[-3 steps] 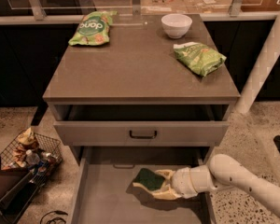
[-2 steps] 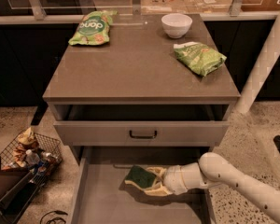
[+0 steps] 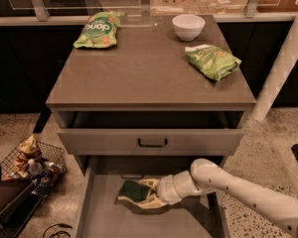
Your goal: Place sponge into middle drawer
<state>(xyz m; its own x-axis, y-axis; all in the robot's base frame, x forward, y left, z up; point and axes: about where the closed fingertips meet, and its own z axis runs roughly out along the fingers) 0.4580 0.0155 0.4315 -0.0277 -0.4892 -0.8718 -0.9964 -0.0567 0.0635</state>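
Observation:
The sponge shows its dark green top inside the pulled-out middle drawer, near the middle of the grey floor. My gripper reaches in from the right on a white arm, low over the drawer floor. Its pale fingers sit on both sides of the sponge and are shut on it. The sponge looks close to or resting on the floor; I cannot tell which.
A closed grey drawer front with a dark bar handle hangs just above the open drawer. On the cabinet top lie two green snack bags and a white bowl. A wire basket of clutter stands on the floor at the left.
My gripper has carried the sponge leftward, from the drawer's middle toward its left side. The arm has stretched further into the drawer.

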